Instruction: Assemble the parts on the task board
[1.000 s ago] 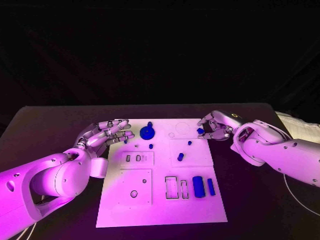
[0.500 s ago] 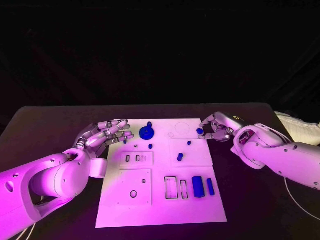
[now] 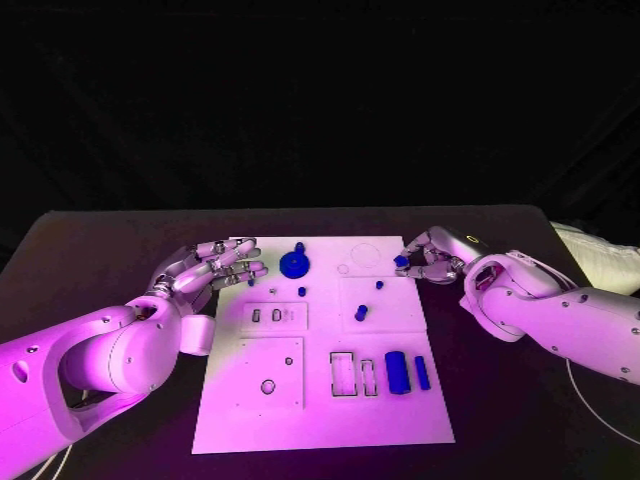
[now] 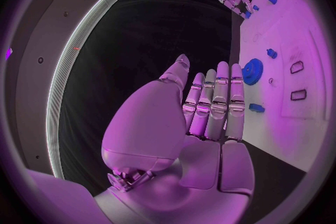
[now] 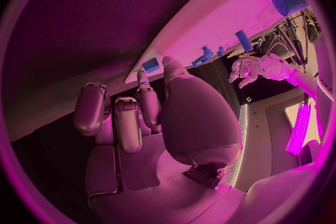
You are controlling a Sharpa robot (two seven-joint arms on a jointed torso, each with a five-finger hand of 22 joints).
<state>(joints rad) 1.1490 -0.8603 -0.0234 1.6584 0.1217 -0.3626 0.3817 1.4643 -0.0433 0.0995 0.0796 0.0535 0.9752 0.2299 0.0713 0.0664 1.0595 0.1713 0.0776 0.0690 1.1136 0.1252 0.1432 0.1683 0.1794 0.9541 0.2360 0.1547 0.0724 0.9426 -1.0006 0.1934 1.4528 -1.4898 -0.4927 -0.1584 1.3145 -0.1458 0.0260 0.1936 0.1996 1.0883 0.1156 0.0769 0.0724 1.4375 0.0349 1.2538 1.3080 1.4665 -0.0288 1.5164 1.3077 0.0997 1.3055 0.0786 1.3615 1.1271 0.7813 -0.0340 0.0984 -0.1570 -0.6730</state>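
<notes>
1. Head view: white task board (image 3: pixel 320 400) lies mid black surface (image 3: pixel 104 250), dark room behind.
2. Left hand (image 3: pixel 205 270) hovers over the board's left edge, fingers spread, holding nothing.
3. Right hand (image 3: pixel 428 258) pinches a small blue part (image 3: pixel 401 261) at the board's right edge.
4. Blue gear (image 3: pixel 294 266) sits near the board's far end.

A black table (image 3: pixel 90 250) stands before a dark backdrop (image 3: pixel 320 100) that hangs in soft folds behind its far edge. Past the table's right edge lies a crumpled pale cloth (image 3: pixel 609 255). In the left wrist view a pale wall panel with a bright strip (image 4: pixel 70 61) curves past.
</notes>
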